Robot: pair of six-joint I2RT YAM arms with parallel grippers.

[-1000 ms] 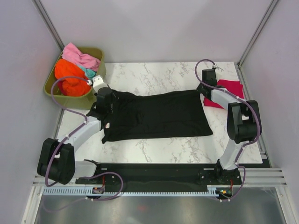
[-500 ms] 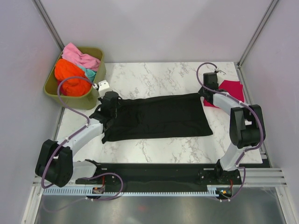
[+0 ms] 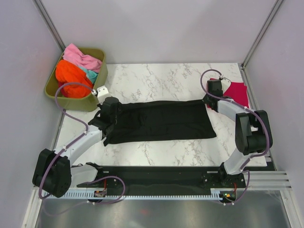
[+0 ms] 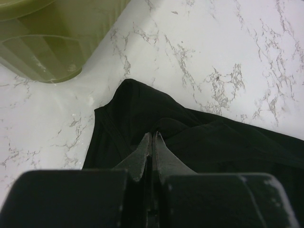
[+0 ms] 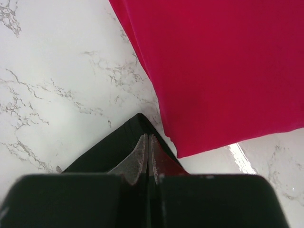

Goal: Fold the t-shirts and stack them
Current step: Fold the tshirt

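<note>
Two grippers, left [image 4: 152, 137] and right [image 5: 146, 138], are each pinched fully closed on a far corner of the black shirt [image 3: 161, 121], which lies spread as a wide band across the table [image 3: 156, 78]. The red shirt [image 3: 237, 90] lies flat just beside the right gripper. Orange [image 3: 71, 76], pink [image 3: 80, 57] and teal [image 3: 91, 74] shirts fill the tub [image 3: 78, 102], far left.

White marble-patterned table [image 3: 156, 78] with a flat black t-shirt [image 3: 161, 121], a crimson t-shirt [image 3: 240, 90], an olive tub [image 3: 80, 103].
</note>
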